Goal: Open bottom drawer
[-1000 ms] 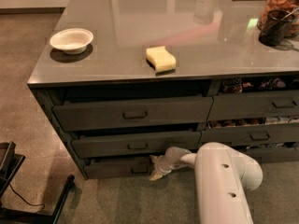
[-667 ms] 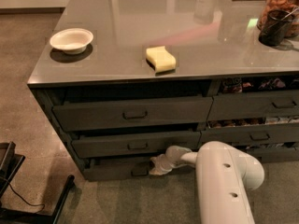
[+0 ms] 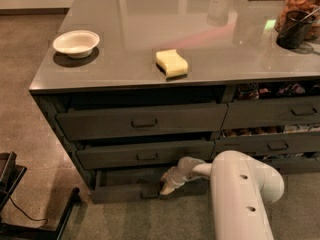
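The bottom drawer point(image 3: 120, 192) is the low, thin-fronted one at the foot of the left stack, under two taller drawers. It stands pulled out a little, and a dark gap shows above its front panel. Its small handle point(image 3: 149, 194) sits near the middle of the panel. My gripper point(image 3: 167, 185) is at the end of the white arm point(image 3: 240, 194). It reaches in low from the right and sits right at the handle, against the drawer front.
On the grey counter point(image 3: 125, 14) lie a white bowl point(image 3: 76, 42) and a yellow sponge point(image 3: 171, 63). A dark cup point(image 3: 292, 29) and a snack jar point(image 3: 302, 1) stand at the right. The right stack's drawers point(image 3: 272, 112) stand ajar. A black stand base point(image 3: 30, 211) is on the floor at the left.
The bottom drawer's front has come out toward me a little. My gripper has hardly moved.
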Robot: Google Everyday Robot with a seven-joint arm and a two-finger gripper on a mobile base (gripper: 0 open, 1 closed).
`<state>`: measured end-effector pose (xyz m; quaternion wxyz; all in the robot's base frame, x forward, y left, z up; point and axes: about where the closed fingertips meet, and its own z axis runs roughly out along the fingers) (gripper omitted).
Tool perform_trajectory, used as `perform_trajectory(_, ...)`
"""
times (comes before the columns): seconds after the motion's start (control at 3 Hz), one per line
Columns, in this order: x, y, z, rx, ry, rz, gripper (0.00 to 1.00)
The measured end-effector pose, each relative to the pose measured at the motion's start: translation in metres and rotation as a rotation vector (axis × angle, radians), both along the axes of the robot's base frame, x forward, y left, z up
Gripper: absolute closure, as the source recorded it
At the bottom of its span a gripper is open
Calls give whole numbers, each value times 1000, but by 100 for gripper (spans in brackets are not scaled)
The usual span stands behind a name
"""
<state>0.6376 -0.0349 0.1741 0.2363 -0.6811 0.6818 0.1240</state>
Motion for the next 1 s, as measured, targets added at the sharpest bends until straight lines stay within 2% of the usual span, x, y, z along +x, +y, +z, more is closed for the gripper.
perform_trajectory(0.33, -1, 0, 1, 0, 0, 0, 65)
perform_trajectory(1.0, -25, -6, 1, -87, 147, 24, 18)
